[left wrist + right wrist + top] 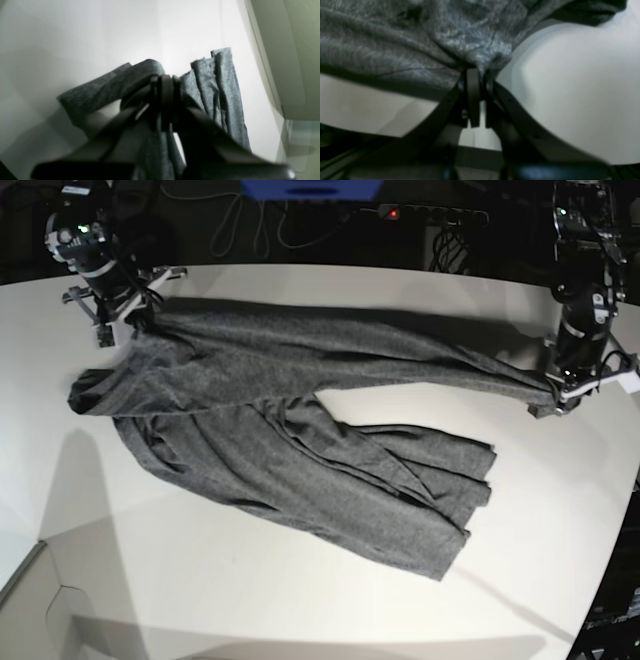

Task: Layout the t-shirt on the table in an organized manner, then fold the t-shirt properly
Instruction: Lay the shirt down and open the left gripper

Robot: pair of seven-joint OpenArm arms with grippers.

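A white tabletop [300, 600] with a curved edge fills the base view, dark floor and cables behind it. Across it we see the grey t-shirt [290, 450] stretched between our two arms, its lower part spread in folds on the surface. Our left fingers [166, 82] are clamped together on a bunched corner of the cloth, which hangs in pleats beside and below them. Our right fingers [476, 75] are likewise pinched shut on a gathered edge, the fabric fanning out beyond their tips.
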